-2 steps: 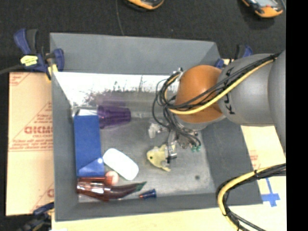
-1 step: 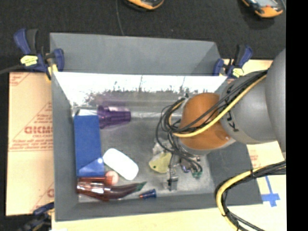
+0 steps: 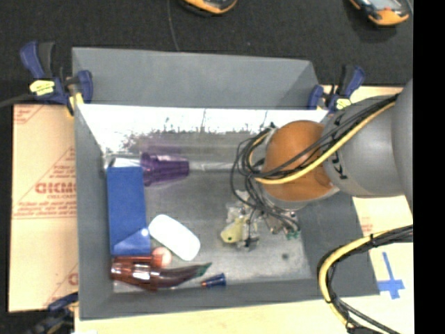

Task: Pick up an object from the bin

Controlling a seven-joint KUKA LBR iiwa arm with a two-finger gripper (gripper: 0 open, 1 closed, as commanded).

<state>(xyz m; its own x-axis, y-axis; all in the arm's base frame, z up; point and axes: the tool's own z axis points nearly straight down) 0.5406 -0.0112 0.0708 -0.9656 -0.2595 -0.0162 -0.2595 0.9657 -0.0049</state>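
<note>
Claw (image 3: 245, 232) sits low near the middle of the grey metal bin (image 3: 188, 75), against a small pale-yellow lump (image 3: 229, 237); whether it grips or is released cannot be told. Toward the left wall lie a white oval bar (image 3: 174, 236), a flat blue box (image 3: 126, 204) and a purple plastic cup (image 3: 165, 168).

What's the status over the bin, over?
End effector low, centre of bin. Small yellowish thing at its tip, grasp unconfirmed. White oval and blue box apart at view's left, nothing in the way.
</note>
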